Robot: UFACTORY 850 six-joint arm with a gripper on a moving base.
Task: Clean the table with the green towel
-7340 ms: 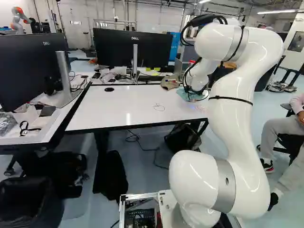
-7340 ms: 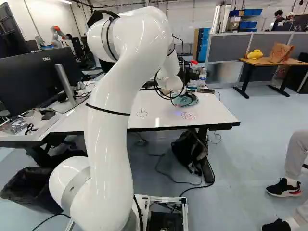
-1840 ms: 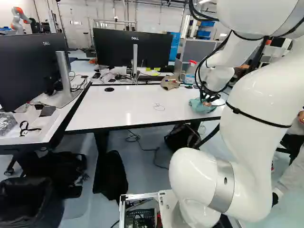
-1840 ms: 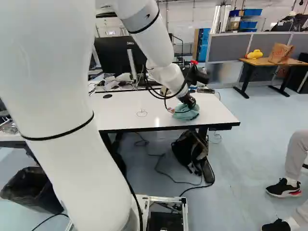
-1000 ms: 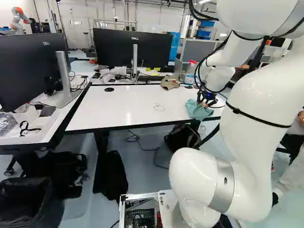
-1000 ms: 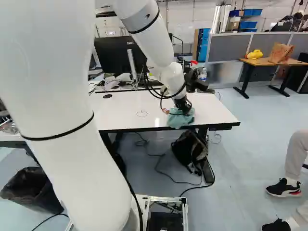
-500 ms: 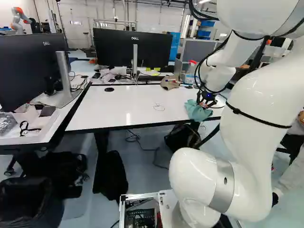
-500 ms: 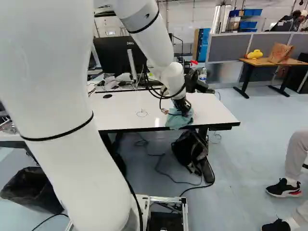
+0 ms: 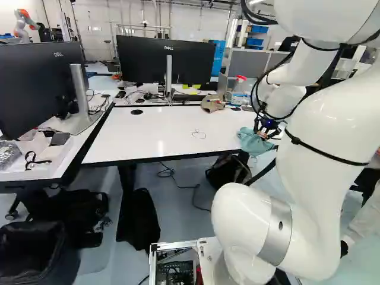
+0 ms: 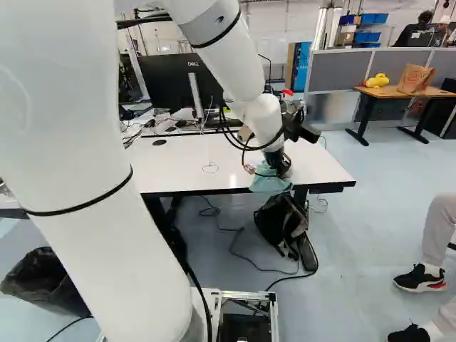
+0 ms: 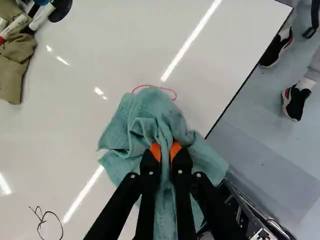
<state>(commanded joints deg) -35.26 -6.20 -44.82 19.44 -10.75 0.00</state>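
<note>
At the right of the left base view, my gripper [image 9: 266,132] is low over the white table [image 9: 160,127], with the green towel [image 9: 254,142] bunched under it. In the wrist view the gripper [image 11: 165,151] is shut on a fold of the towel [image 11: 147,117], an orange pad on each side. The cloth spreads around the fingers and partly hangs over the table's near edge. A red curved line [image 11: 155,86] shows just ahead of the towel; how far it runs under the cloth is hidden. A black scribble [image 9: 199,134] lies mid-table.
Monitors [image 9: 166,59] stand behind and left of the table. A tan cloth bag [image 9: 212,104] and a bottle [image 9: 239,89] are at its back right. A backpack [image 10: 285,224] is below the table. Another robot [image 9: 25,24] stands far back left.
Over the last half second the gripper and towel have shifted a little to the right along the near edge. Earlier the arm stood further back over the table. The base has not moved.
</note>
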